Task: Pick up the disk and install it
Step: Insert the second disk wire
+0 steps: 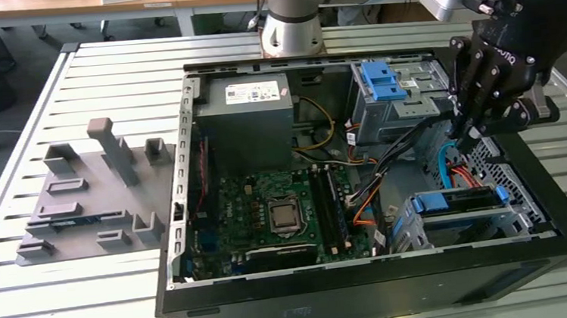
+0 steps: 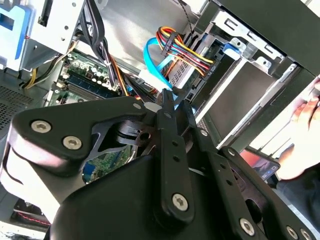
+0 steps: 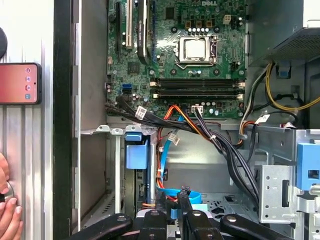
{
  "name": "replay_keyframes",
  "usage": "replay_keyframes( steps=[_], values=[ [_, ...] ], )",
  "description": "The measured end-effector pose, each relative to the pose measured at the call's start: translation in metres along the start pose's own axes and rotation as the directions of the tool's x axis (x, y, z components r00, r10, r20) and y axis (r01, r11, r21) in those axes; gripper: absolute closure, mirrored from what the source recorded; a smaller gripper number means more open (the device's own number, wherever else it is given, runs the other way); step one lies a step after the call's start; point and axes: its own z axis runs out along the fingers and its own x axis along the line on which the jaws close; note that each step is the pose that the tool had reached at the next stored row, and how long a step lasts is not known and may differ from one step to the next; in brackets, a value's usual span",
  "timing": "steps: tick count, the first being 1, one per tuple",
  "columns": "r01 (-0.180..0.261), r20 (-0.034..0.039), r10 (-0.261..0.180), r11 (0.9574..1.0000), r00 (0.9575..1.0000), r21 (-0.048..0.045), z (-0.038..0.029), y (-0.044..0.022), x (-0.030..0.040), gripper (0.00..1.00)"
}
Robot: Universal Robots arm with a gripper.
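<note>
disk sits in its blue carrier frame, slotted into the lower bay of the computer case on the exterior view's right. gripper hovers above it, fingers slightly open, holding nothing.

- The white sticker on the grey power-supply box carries rows of fine print, too small to make out from here.
- The motherboard has white markings, only "DELL" readable with certainty.
- Small white tags on the black cables are illegible.
- The phone has a red screen, its icons unreadable.
</note>
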Motion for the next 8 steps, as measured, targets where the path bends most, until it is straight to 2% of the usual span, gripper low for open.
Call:
replay_keyframes(
  steps=[8],
  values=[
    [0.000,-0.0529,0.000,1.0000,0.9986,0.0002,0.0066,-0.0002,-0.0016,0.76]
  ],
)
